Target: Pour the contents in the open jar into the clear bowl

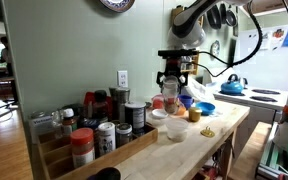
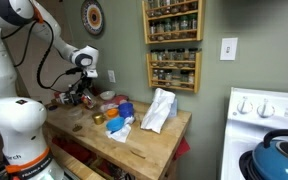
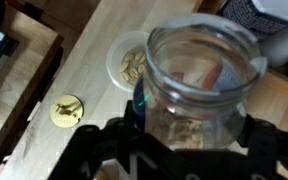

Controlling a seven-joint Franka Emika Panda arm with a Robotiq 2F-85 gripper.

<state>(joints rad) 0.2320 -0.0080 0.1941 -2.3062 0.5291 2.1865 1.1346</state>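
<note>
My gripper (image 3: 184, 140) is shut on the open jar (image 3: 199, 70), a clear jar with pale pieces in its lower part and a reddish tint. The clear bowl (image 3: 132, 62) stands on the wooden counter just to the left of the jar, with a few pale pieces in it. In an exterior view the gripper (image 1: 171, 78) holds the jar (image 1: 170, 97) a little above the counter, to the side of the bowl (image 1: 159, 117). From the other side the gripper (image 2: 81, 88) shows at the counter's far end; the jar and bowl are small and blurred there.
A gold lid (image 3: 66, 108) lies on the counter (image 1: 199, 145) near its edge. A whitish cup (image 1: 174, 129), a small amber jar (image 1: 194, 113) and a blue bowl (image 1: 205, 107) stand close by. Spice jars fill a wooden rack (image 1: 89, 140). A white bag (image 2: 159, 110) lies on the counter.
</note>
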